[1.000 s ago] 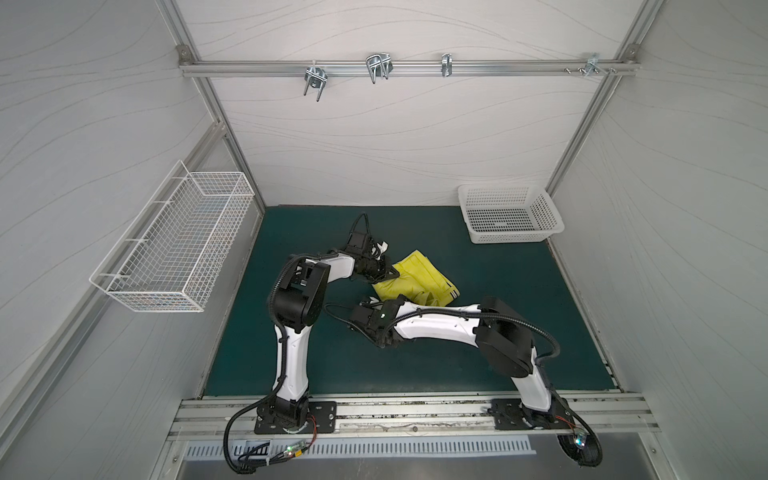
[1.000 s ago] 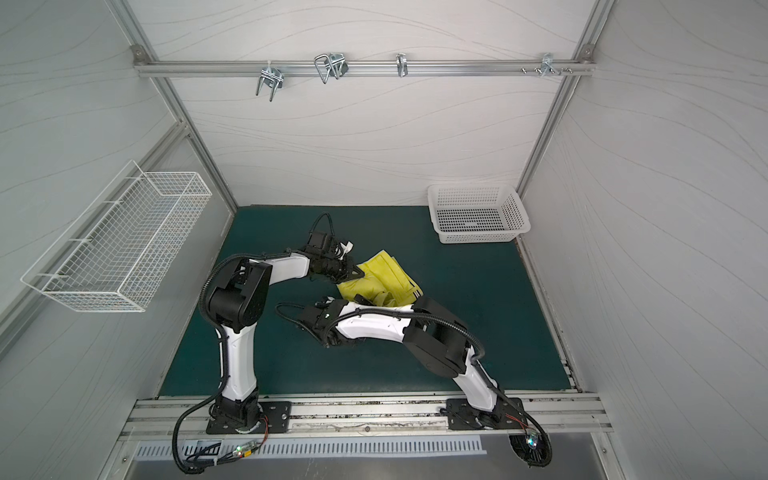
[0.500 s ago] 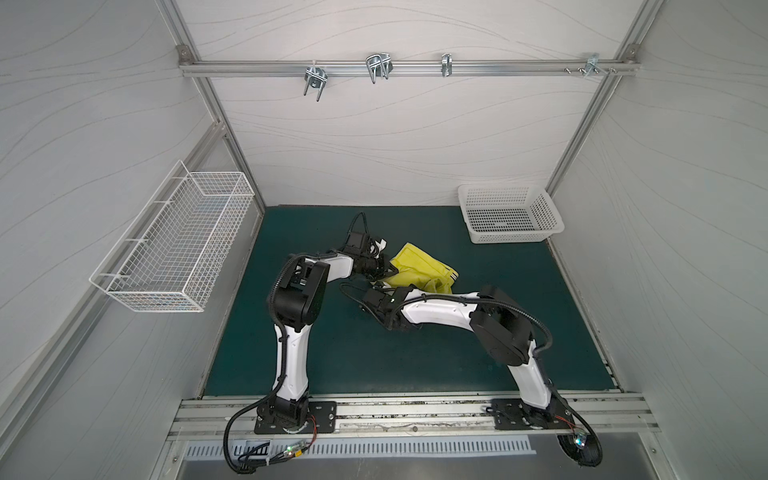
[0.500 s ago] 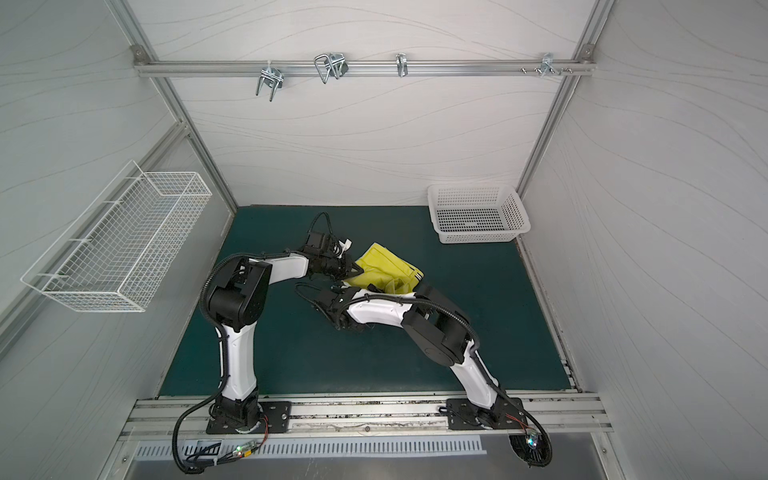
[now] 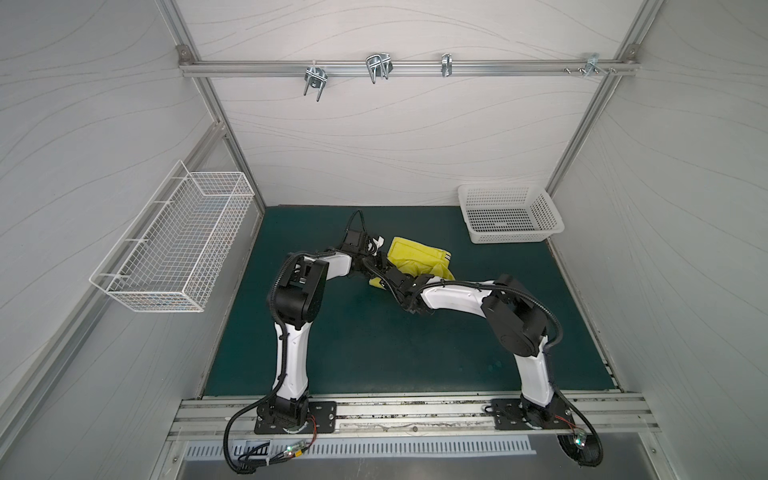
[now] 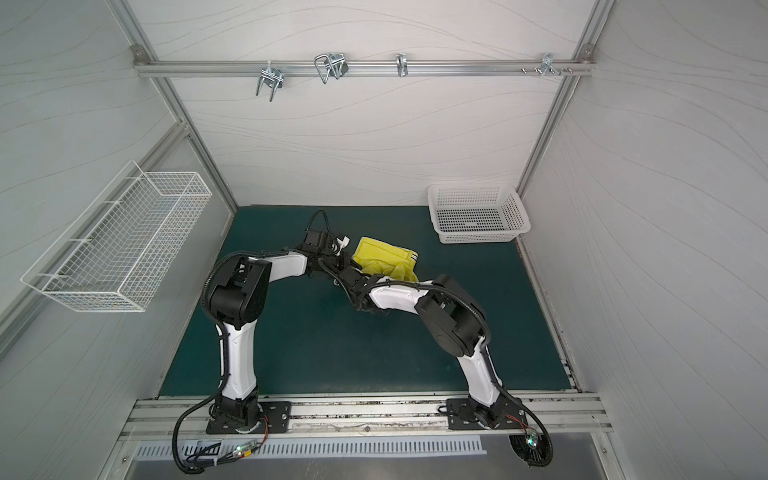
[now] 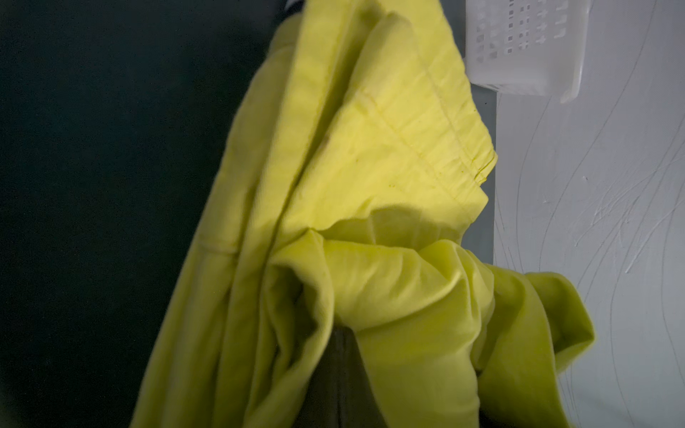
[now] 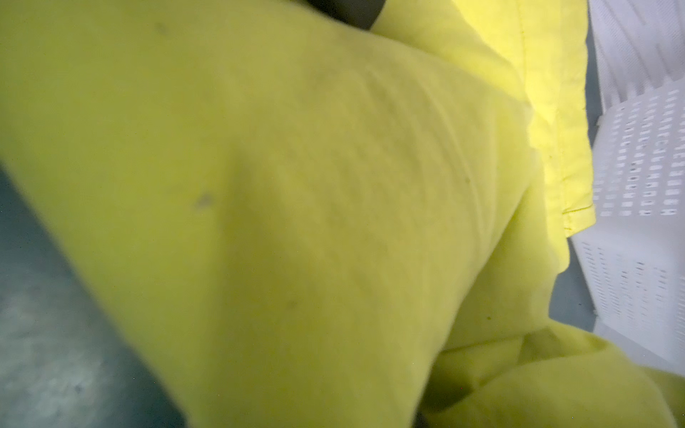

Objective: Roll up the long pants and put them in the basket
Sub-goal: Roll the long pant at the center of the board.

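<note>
The long pants (image 5: 419, 258) (image 6: 384, 257) lie as a bunched yellow-green bundle on the green mat, with the striped waistband at the bundle's right end. My left gripper (image 5: 376, 261) (image 6: 343, 261) is at the bundle's left edge. In the left wrist view it (image 7: 341, 355) is shut on a gathered fold of the pants (image 7: 370, 148), and one dark finger (image 7: 341, 374) shows between the folds. My right gripper (image 5: 385, 277) (image 6: 348, 276) presses into the bundle's near left edge. Yellow-green cloth (image 8: 296, 185) fills the right wrist view and hides its jaws.
A white plastic basket (image 5: 511, 239) (image 6: 478, 237) stands at the back right corner of the mat, close beyond the pants. A white wire basket (image 5: 174, 245) hangs on the left wall. Green mat (image 5: 374, 353) stretches in front of both arms.
My right arm has edged slightly back at the pants' near edge. The bundle has shifted towards the back and grown more compact. The left gripper has stayed put.
</note>
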`<state>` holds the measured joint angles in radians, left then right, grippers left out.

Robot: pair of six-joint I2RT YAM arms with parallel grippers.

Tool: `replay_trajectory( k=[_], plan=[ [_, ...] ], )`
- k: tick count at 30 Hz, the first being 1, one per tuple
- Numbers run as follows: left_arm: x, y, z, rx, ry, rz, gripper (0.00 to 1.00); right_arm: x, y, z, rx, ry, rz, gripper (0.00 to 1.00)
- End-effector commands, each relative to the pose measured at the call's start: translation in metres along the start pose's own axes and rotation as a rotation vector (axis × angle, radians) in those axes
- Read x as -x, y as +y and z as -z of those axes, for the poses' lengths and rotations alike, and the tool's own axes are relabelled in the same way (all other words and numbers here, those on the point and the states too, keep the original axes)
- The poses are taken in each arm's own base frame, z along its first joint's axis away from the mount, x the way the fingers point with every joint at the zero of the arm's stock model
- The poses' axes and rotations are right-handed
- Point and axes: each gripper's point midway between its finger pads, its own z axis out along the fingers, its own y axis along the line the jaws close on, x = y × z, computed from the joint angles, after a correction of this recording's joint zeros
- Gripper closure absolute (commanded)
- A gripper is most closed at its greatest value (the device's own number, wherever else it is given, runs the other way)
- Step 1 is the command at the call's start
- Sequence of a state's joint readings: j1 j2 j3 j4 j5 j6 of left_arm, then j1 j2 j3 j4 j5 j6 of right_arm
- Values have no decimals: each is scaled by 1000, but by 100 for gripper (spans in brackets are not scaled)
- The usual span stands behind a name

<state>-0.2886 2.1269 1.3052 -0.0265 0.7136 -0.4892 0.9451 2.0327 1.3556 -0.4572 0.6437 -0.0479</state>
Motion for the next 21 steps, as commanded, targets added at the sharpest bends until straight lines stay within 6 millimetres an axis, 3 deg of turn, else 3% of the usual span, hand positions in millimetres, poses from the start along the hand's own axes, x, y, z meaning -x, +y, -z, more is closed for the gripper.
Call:
replay_trajectory(
  k=[1, 7, 13, 19, 21],
  plan=[
    [-46, 47, 1, 162, 114, 119, 100, -32, 36, -4, 268, 94, 6, 100],
    [-43, 16, 37, 196, 53, 80, 100, -36, 56, 46, 521, 106, -53, 100],
    [-51, -15, 60, 261, 36, 14, 100, -30, 74, 104, 810, 107, -111, 100],
    [-53, -34, 99, 301, -54, -14, 100, -23, 69, 146, 1089, 109, -270, 100],
    [-53, -46, 117, 308, -89, -30, 100, -21, 62, 146, 1157, 106, -361, 100]
  ],
)
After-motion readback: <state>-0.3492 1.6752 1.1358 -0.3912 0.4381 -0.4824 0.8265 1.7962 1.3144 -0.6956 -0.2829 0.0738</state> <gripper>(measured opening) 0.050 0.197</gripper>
